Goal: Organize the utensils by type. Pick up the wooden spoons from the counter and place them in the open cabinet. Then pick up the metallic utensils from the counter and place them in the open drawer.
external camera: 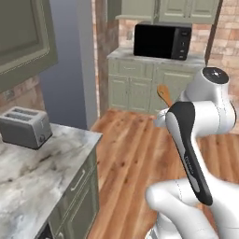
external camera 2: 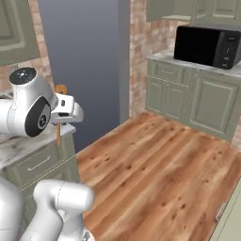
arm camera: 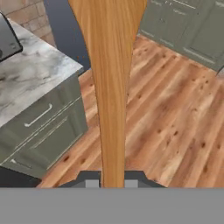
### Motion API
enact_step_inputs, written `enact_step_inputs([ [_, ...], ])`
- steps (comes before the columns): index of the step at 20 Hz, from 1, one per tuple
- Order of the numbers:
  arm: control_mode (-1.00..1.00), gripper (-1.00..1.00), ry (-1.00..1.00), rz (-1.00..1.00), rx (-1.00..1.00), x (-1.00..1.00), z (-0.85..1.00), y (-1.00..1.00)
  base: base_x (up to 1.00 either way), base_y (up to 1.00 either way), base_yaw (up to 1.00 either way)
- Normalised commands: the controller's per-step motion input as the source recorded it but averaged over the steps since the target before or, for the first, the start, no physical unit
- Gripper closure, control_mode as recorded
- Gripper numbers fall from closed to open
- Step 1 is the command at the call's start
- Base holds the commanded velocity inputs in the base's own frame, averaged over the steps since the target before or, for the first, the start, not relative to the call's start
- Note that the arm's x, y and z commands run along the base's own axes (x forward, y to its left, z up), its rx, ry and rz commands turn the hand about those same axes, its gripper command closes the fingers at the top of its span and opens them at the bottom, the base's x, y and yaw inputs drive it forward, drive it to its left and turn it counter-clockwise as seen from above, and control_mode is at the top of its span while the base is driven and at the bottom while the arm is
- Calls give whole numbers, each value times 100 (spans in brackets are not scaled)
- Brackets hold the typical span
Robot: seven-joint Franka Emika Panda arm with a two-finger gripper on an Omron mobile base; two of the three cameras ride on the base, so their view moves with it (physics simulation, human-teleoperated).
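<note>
One orange-tan wooden spoon (arm camera: pixel 111 87) gripped by its handle in the closed end effector (arm camera: pixel 113 181), carried aloft over the plank floor (arm camera: pixel 175 122) beside the grey-white marbled surface (arm camera: pixel 30 83). Likely to twist or slip from so narrow a hold, or clip cabinetry mid-swing.

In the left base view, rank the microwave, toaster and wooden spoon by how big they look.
1. microwave
2. toaster, close behind and nearer the camera, so unsure
3. wooden spoon, mostly hidden by the arm
</note>
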Motion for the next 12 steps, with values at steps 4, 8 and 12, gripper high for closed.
enact_step_inputs([
  [4, 100, 100, 0, 0, 0, 0, 0, 0, -21, 0, -53],
  [8, 100, 100, 0, 0, 0, 0, 0, 0, -10, 0, -48],
  [12, 100, 100, 0, 0, 0, 0, 0, 0, 4, 0, -30],
])
